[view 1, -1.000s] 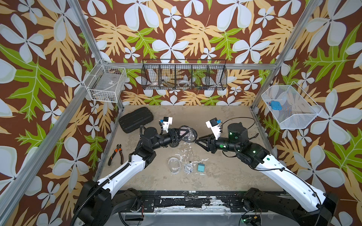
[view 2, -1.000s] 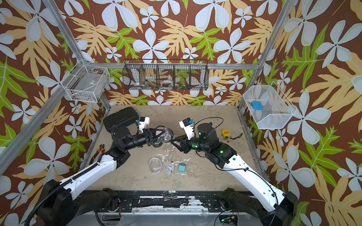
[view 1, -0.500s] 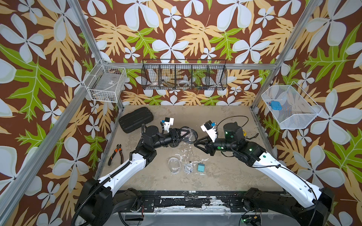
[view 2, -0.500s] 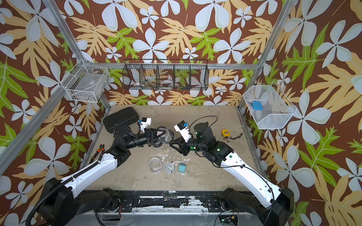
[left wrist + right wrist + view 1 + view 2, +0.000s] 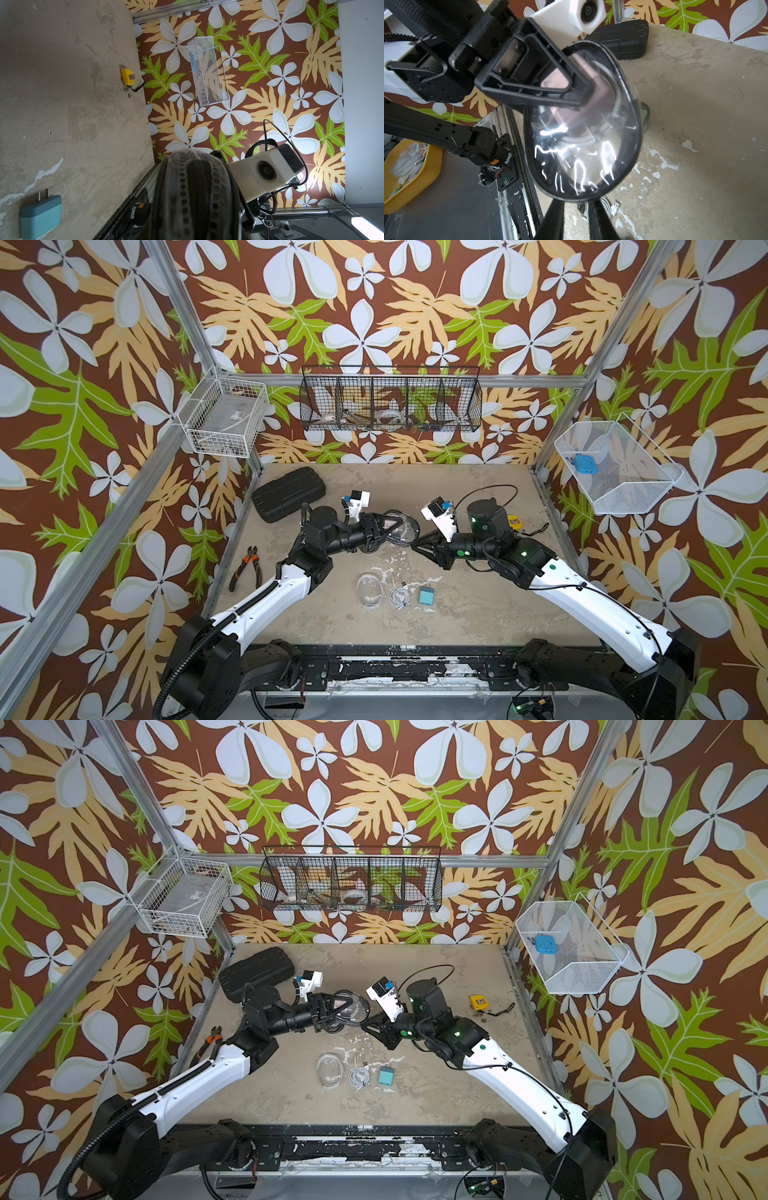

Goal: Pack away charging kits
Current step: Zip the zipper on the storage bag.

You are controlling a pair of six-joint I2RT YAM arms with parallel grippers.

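My left gripper (image 5: 388, 531) is shut on a black-rimmed clear pouch (image 5: 400, 526) and holds it above the table's middle. A dusty pink plug block and a coiled white cable show through the pouch's clear face (image 5: 583, 145). My right gripper (image 5: 415, 541) faces it, and its fingertips (image 5: 557, 207) reach the pouch's narrow end with a small gap between them. Whether they pinch the rim is hidden. A clear-rimmed pouch (image 5: 369, 591), a coiled white cable (image 5: 399, 597) and a teal plug block (image 5: 427, 596) lie in a row on the table nearer the front.
A black ribbed hard case (image 5: 289, 493) lies at the back left and orange-handled pliers (image 5: 245, 568) at the left edge. A yellow tape measure (image 5: 478, 1002) sits to the right. Wire baskets (image 5: 390, 404) hang on the walls; the right one holds a blue gadget (image 5: 584, 463).
My right gripper has sunk slightly at the pouch's end and its jaws have narrowed. The left arm and the pouch have stayed put.
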